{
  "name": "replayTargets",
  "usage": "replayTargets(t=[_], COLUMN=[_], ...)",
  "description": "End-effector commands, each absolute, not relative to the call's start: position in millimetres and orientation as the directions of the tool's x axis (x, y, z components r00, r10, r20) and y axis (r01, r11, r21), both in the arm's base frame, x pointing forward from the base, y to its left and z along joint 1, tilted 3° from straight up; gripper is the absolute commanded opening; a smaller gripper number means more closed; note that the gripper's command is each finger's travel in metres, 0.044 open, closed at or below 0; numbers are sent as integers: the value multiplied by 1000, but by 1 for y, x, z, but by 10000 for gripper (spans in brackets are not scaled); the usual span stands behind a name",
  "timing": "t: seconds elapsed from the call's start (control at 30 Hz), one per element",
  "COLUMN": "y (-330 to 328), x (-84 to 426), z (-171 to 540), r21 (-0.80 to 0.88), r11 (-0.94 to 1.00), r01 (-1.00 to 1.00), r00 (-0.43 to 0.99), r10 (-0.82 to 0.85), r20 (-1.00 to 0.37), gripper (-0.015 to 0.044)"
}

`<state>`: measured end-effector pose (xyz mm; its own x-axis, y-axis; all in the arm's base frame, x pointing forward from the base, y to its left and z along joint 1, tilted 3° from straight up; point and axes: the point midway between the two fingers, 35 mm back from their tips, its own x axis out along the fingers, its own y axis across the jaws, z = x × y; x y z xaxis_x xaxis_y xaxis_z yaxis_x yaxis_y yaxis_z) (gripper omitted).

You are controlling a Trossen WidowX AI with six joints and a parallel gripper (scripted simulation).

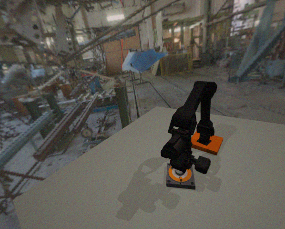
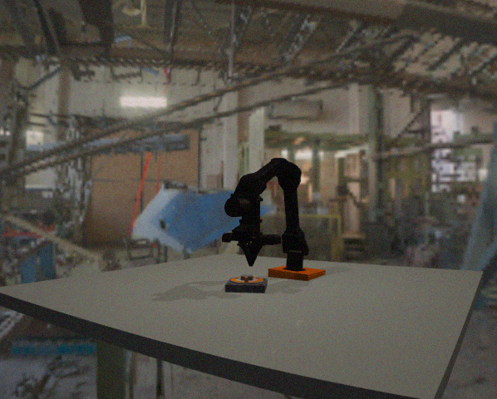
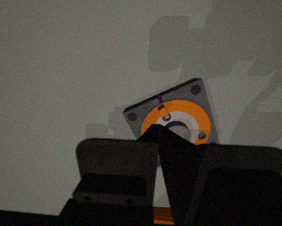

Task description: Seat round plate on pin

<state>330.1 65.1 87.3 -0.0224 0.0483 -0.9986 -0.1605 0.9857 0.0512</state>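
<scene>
A dark grey square base (image 1: 170, 183) (image 2: 245, 287) (image 3: 192, 91) lies on the table. On it sits the round orange plate (image 1: 171, 173) (image 2: 239, 279) (image 3: 200, 118) around a grey centre post (image 3: 182, 128). In the wrist view a small grey round spot (image 3: 166, 117) shows in the ring beside the plate's tab (image 3: 161, 108); I cannot tell whether it is the pin. My gripper (image 1: 180, 169) (image 2: 251, 262) (image 3: 156, 128) is shut with nothing in it. It points straight down over the plate. In the exterior view its tip hangs a little above the plate, clear of it.
The arm stands on an orange mounting plate (image 1: 212, 145) (image 2: 297, 273) just behind the base. The table's edges lie far from both. The hall behind is blurred.
</scene>
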Motion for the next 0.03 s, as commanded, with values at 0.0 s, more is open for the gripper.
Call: replayTargets(t=[0.0], y=[65], x=[330], z=[87], r21=[51], r11=[986], r01=[-160], r00=[-21], r10=[48], r20=[-999], gripper=[0])
